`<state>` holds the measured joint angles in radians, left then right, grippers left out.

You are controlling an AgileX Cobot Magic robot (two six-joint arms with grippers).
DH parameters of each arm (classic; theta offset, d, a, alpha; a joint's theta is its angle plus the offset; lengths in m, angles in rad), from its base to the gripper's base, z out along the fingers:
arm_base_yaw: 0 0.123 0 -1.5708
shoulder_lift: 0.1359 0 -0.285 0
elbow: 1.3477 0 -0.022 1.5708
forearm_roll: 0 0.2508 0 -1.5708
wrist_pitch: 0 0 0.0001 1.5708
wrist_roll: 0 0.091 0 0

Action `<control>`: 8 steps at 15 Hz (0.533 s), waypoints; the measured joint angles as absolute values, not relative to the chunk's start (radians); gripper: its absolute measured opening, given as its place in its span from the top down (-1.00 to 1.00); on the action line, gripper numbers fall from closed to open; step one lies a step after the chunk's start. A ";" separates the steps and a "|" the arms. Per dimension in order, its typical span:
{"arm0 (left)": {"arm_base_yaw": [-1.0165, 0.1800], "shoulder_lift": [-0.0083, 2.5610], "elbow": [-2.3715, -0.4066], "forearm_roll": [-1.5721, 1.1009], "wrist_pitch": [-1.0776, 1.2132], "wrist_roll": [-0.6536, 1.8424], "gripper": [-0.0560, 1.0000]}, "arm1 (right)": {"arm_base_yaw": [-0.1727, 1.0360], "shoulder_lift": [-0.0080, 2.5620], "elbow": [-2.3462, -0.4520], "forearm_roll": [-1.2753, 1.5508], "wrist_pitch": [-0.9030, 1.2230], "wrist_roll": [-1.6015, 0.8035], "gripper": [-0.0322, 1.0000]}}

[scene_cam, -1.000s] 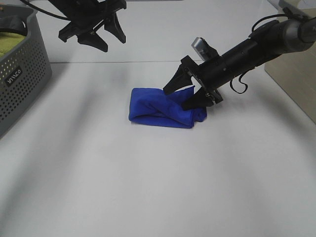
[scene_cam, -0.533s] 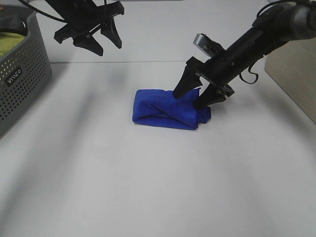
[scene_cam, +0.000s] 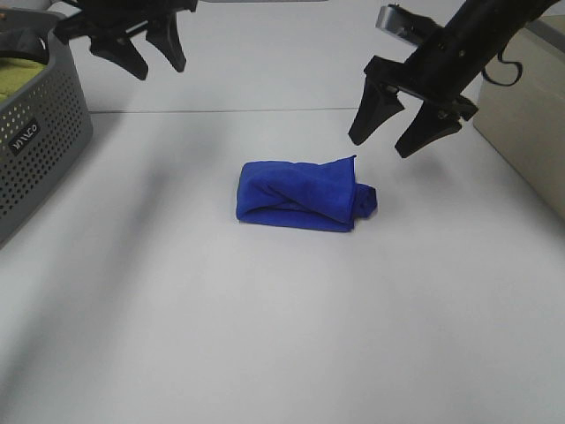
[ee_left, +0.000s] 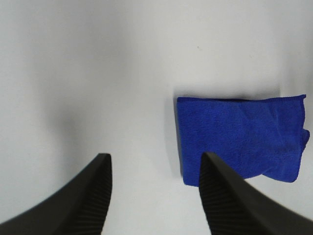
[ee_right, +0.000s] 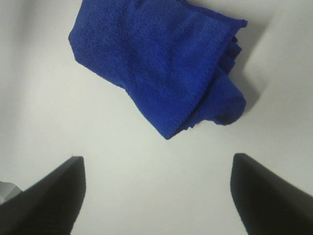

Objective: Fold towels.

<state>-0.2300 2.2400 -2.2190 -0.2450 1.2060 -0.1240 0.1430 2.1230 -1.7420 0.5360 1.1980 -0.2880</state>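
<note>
The blue towel (scene_cam: 300, 195) lies folded into a compact bundle near the middle of the white desk (scene_cam: 265, 336), a small lump of loose cloth poking out at its right end and one corner of the top layer standing up slightly there. Nothing touches it. The right gripper (scene_cam: 399, 122) hangs in the air above and to the right of the towel, clear of the cloth, its two black fingers (scene_cam: 369, 110) spread apart and pointing down with nothing between them. From the right wrist view the towel (ee_right: 156, 68) fills the upper part of the picture, its layered edges and the bunched end plain to see, while the dark fingertips (ee_right: 46, 196) sit far apart at the lower corners over bare desk. The left gripper (scene_cam: 148, 51) is high up at the back left, well apart from the towel, its fingers (scene_cam: 168, 44) also released and empty. In the left wrist view the towel (ee_left: 239, 137) lies flat beyond the ribbed fingers (ee_left: 230, 196), which stand open with white desk showing between them. A grey perforated basket (scene_cam: 35, 132) sits at the left edge of the desk with a yellow-green cloth (scene_cam: 18, 75) inside it. At the far right edge a beige box-like thing (scene_cam: 530, 115) stands beside the desk.
</note>
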 joint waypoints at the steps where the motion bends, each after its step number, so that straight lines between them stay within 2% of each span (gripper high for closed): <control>1: -0.231 2.203 -2.219 -0.210 1.207 -0.124 -0.10 | 0.143 2.086 -1.742 0.510 1.206 -0.267 -0.59; 5: -0.276 2.024 -2.158 -0.024 1.211 -0.138 -0.10 | 0.143 1.928 -1.728 0.359 1.209 -0.177 -0.59; 8: -0.330 1.832 -1.959 0.071 1.211 -0.179 -0.10 | 0.143 1.759 -1.636 0.283 1.210 -0.148 -0.59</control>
